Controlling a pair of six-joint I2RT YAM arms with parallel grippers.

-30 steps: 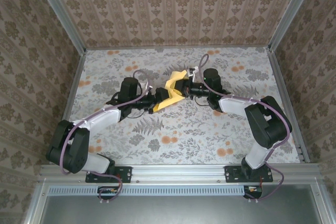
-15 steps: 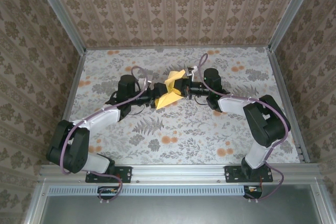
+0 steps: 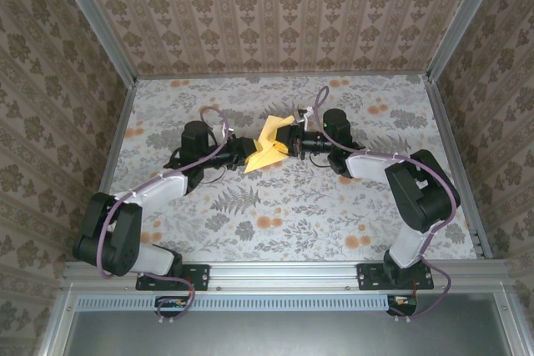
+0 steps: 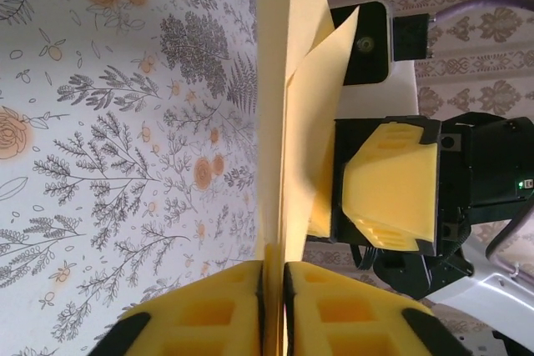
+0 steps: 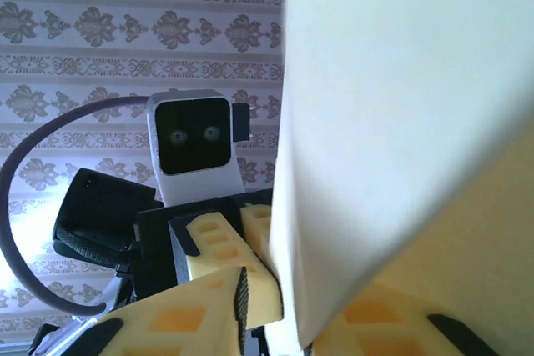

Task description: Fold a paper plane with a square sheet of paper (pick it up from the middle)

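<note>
The square sheet of paper [image 3: 269, 146], pale yellow and folded into a creased, pointed shape, hangs above the middle of the table between my two grippers. My left gripper [image 3: 250, 154] is shut on its lower edge; in the left wrist view the two pads [image 4: 273, 289] pinch the thin paper [image 4: 292, 81] edge-on. My right gripper [image 3: 288, 141] meets it from the other side. In the right wrist view its jaws [image 5: 309, 331] stand a little apart, with the paper [image 5: 400, 122] between them and hiding the inner face of the right finger.
The floral tablecloth [image 3: 292, 206] covers the table, with patterned walls on three sides and a metal rail [image 3: 284, 271] along the near edge. The left arm's wrist camera [image 5: 190, 146] faces the right gripper at close range.
My left gripper has moved up a little and shut on the paper's lower edge. The right gripper's jaws have parted a little. The paper has shifted slightly towards the back.
</note>
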